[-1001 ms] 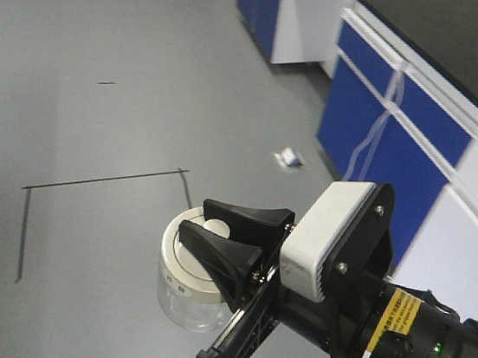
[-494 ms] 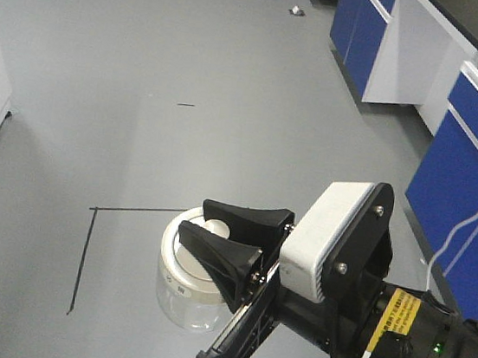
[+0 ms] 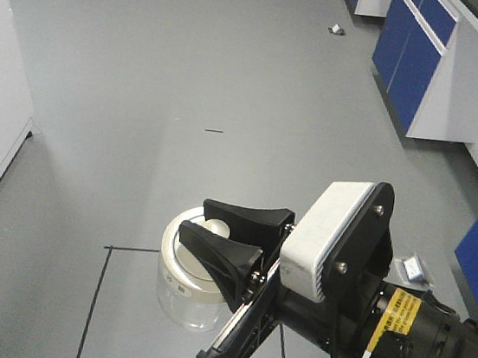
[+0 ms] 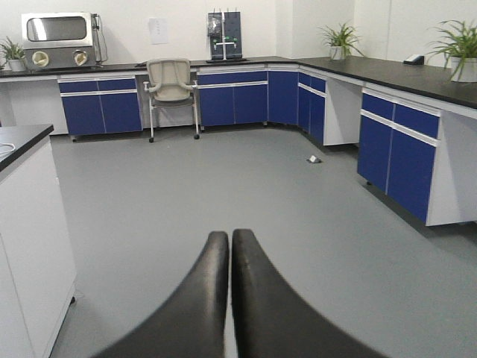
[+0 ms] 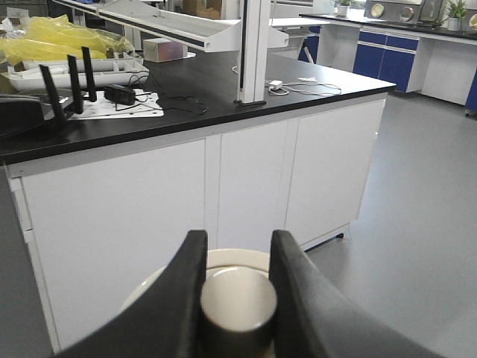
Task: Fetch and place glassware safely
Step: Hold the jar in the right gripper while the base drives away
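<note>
The grey floor point(image 3: 148, 63) spreads out well below the glass jar point(image 3: 182, 303), which hangs in the air rather than standing on anything. Blue cabinets point(image 3: 417, 44) run along the wall, well off to the jar's right in the front view. From the right wrist, a white-fronted counter point(image 5: 223, 171) with a black top stands beyond the jar, with a small black box point(image 5: 119, 94) and its cable lying on it.

The right arm point(image 3: 395, 329) reaches in from the jar's lower right, its white camera housing point(image 3: 329, 238) just beside the jar. The right claw point(image 3: 195, 217) sits on top of the jar. Its two black fingers point(image 5: 179, 298) are pinched on the knob point(image 5: 238, 302) in the middle of the cream lid point(image 3: 174, 267), one finger on each side. The left claw point(image 4: 229, 298) has its fingers pressed together with nothing between them; I can't place it against the jar.

Thin dark lines point(image 3: 93, 310) marked on the floor pass under the jar. A small crumpled scrap point(image 3: 411, 270) lies on the floor to the jar's right.
</note>
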You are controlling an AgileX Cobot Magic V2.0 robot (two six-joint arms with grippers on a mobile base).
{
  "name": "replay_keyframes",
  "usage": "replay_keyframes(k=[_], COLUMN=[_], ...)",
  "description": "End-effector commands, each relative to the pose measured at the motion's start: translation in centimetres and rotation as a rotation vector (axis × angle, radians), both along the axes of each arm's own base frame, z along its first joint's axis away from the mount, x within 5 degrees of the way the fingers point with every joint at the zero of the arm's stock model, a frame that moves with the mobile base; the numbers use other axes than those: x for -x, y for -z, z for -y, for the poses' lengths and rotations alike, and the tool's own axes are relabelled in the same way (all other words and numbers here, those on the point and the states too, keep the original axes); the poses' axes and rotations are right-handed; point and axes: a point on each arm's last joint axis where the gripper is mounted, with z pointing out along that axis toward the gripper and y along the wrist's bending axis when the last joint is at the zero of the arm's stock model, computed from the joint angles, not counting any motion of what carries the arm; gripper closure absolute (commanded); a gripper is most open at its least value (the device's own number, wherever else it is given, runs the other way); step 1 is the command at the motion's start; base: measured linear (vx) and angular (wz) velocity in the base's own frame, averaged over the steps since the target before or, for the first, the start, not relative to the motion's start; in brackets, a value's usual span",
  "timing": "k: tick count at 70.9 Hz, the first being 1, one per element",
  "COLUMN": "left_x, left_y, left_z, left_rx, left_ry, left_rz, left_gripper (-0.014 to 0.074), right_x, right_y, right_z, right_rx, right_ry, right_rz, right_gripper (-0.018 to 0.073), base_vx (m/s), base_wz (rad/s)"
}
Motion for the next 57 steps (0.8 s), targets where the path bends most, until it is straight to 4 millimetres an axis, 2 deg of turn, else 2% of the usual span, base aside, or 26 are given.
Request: replay_keyframes(k=[1, 57], left_x=[0.10, 0.10], left_y=[-1.40, -1.40], left_z=[0.04, 0.04], left_rx=[0.018, 0.018], left_ry=[0.008, 0.008], left_rz=[0.083, 0.083], left_gripper=[0.0603, 0.0603], right_x=[0.32, 0.32], right_y=[-2.45, -2.45], right_z=[0.00, 0.00], right_rx=[-0.126, -0.126], right_ry=[-0.026, -0.026], right_rz=[0.079, 0.079], right_gripper=[0.0563, 0.0563], base_vx=[0.38, 0.41], base_wz=[0.13, 0.10])
